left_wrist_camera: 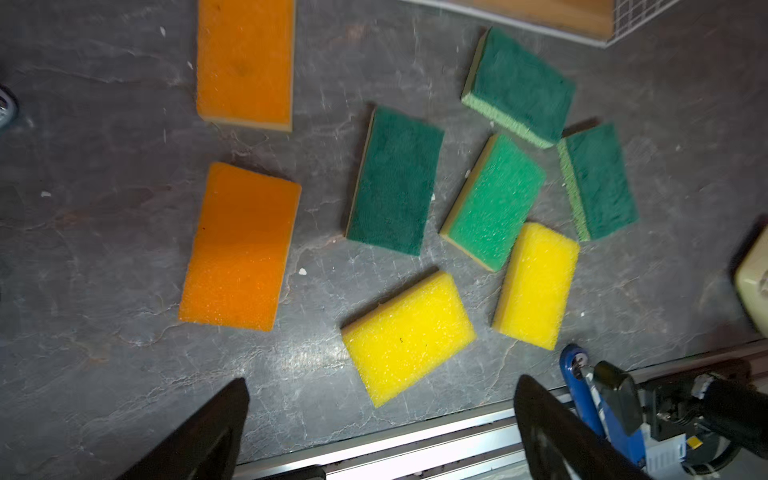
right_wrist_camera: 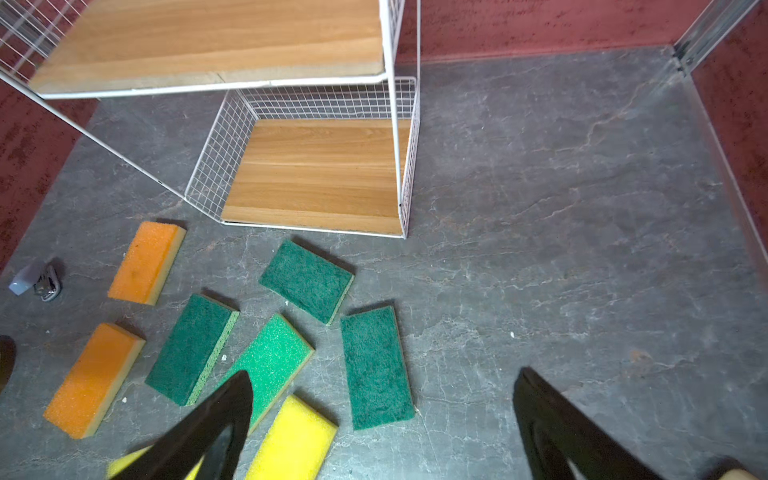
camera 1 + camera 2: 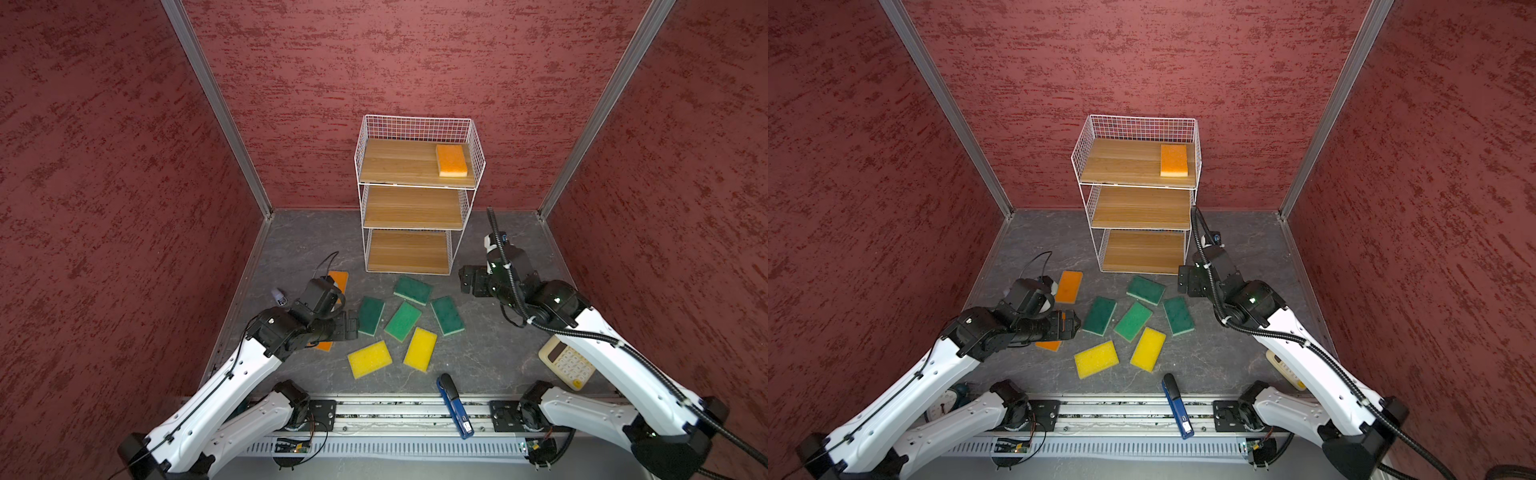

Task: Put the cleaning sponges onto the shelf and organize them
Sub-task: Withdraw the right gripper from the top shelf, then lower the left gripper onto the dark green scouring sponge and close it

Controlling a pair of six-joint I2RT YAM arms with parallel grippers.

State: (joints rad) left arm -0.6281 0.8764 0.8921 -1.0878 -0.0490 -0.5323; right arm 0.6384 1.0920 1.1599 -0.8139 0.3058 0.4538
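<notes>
On the top board of the shelf, at its right edge, lies one orange sponge; the rest crowd the table before it. The left gripper and right gripper gape empty; the close-packed green sponges invite a double grab.

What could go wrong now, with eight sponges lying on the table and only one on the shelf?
Crowding: the light green sponge lies close against a yellow sponge and a dark green sponge, so the open right gripper closing there could drag a neighbour.
Reach: the shelf has lower boards under the top one, between wire sides; reaching in might bump the frame.
Hidden piece: the left gripper and its arm cover most of an orange sponge in both top views.
</notes>
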